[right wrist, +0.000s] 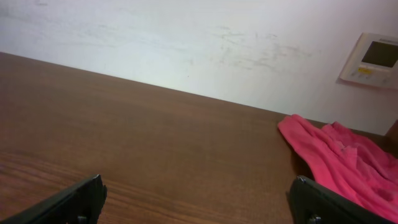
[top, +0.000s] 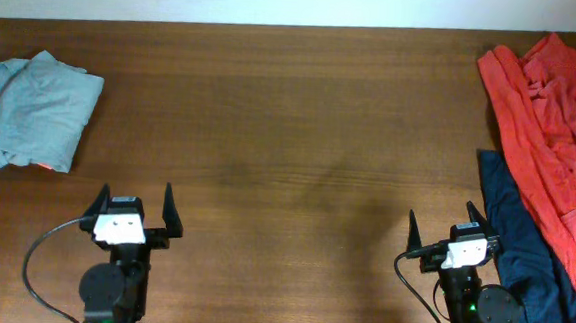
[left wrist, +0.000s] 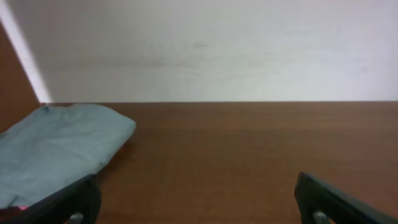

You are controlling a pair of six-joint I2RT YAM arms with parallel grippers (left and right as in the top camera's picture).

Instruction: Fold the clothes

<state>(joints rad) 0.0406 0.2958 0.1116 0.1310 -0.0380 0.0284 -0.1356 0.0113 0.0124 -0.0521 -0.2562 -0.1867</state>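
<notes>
clothes [top: 547, 107] at right run off frame — navy one [top: 517, 266] half-covered.

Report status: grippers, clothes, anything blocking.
Left gripper and right gripper open, empty. Pale blue-green T-shirt folded, far left; orange-red garment and navy garment heaped right, unfolded. No obstruction seen.

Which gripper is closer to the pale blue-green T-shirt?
Left. The left gripper sits near the pale blue-green T-shirt, open; the right gripper is far across the table, beside the navy garment.
</notes>
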